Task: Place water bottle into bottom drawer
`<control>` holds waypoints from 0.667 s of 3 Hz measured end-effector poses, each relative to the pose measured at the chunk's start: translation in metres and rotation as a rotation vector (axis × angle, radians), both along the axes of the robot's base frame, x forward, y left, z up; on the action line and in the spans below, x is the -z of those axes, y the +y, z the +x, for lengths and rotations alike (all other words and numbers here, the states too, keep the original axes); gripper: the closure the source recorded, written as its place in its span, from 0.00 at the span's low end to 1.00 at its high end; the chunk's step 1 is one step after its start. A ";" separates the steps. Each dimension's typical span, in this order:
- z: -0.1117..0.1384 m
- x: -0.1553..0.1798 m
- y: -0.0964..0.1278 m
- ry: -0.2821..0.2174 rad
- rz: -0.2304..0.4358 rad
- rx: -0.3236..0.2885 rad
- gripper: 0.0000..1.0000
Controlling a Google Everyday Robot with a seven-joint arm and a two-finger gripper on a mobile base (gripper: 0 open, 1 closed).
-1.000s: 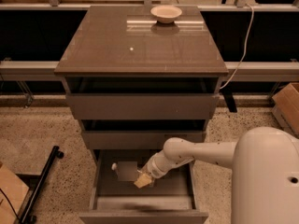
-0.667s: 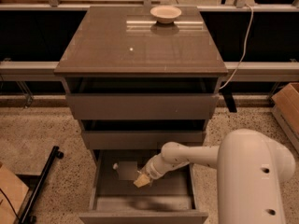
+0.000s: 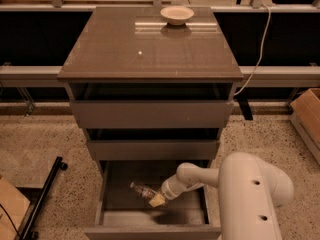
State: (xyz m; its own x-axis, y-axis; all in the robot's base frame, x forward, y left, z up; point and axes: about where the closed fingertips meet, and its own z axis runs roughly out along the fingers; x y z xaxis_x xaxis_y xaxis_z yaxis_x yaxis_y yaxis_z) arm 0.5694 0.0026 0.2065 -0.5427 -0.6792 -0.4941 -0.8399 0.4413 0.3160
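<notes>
The bottom drawer (image 3: 115, 219) is pulled open at the foot of the grey-brown cabinet. My gripper (image 3: 156, 200) reaches down into it from the right, at the end of the white arm (image 3: 197, 176). It is shut on the base end of the water bottle (image 3: 141, 190), a small clear bottle. The bottle lies tilted, with its cap end pointing up-left, low over the drawer floor. Whether the bottle touches the floor cannot be told.
A shallow beige bowl (image 3: 177, 14) stands at the back of the cabinet top (image 3: 150, 49). The two upper drawers (image 3: 150, 114) are slightly ajar. A cardboard box (image 3: 307, 111) is at the right, and a black pole (image 3: 42, 199) lies on the floor at the left.
The gripper and the bottle have moved together slightly right and down inside the drawer. The arm's white body has shifted left.
</notes>
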 end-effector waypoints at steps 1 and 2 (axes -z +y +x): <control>0.001 0.046 -0.010 0.054 0.004 0.047 0.82; 0.000 0.070 -0.011 0.081 -0.002 0.062 0.59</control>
